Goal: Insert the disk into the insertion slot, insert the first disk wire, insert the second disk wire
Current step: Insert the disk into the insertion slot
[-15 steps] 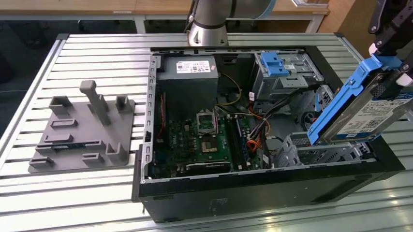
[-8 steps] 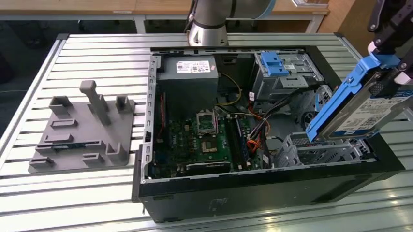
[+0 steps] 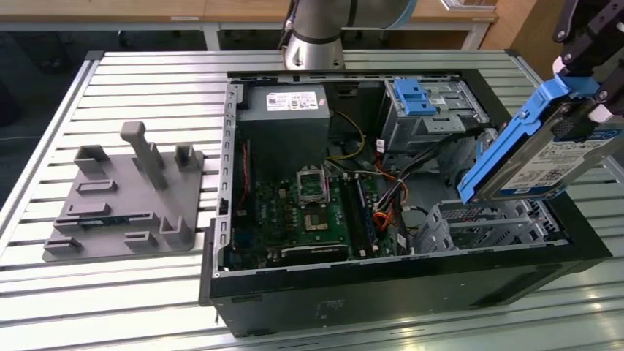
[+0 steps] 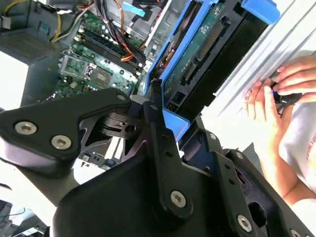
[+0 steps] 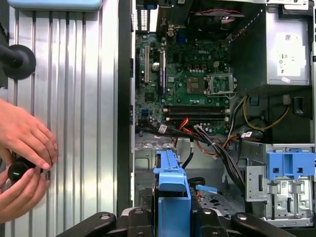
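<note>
Blue-framed disk (image 3: pixel 544 164) sits clamped in the end effector (image 3: pixel 583 110), long axis tilted steeply. The insertion slot (image 3: pixel 487 223) lies just below its lower end.

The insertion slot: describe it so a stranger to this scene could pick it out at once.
Find the open black computer case. In its near corner at the exterior view's right sits the insertion slot, below the blue-framed disk. It is low, silver and perforated, unlike the taller grey cage with a blue latch.
</note>
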